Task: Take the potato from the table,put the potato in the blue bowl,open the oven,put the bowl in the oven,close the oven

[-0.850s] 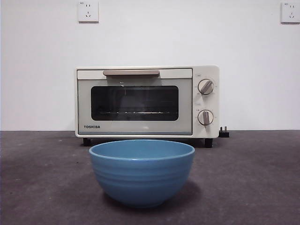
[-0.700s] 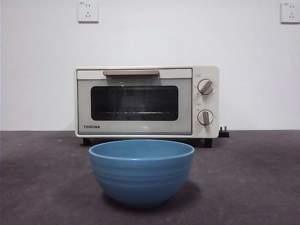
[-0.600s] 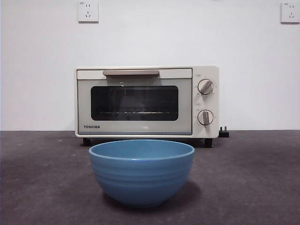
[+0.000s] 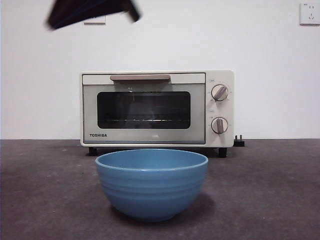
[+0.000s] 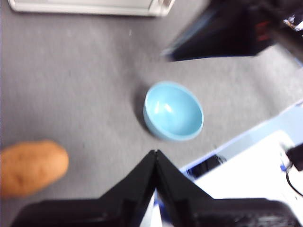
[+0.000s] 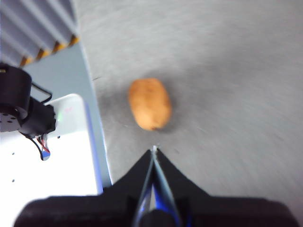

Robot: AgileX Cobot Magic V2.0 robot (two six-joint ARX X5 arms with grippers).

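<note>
Change: since half a second ago a dark, blurred arm has come into the front view high at the top left; bowl and oven sit as they did.
Which arm: the front view cannot say. The left wrist view shows another arm blurred near the oven side, so it is probably the right one.
Right gripper: jaws pressed together, holding nothing, pointing at the potato with a gap between.
Left gripper: jaws closed tip to tip, empty, high above the table.
Potato: lying on its side on the table near its edge, well apart from the blue bowl; hidden from the front view.
Bowl: upright and empty, in front of the oven.
Oven: door closed, handle untouched.
Step in hand: reaching for the potato, by my judgement.
Doing it well: spread the jaws before coming down, straddle the potato across its narrow middle, not end to end, and close gently, as a smooth rounded lump can roll or squirt out.
</note>
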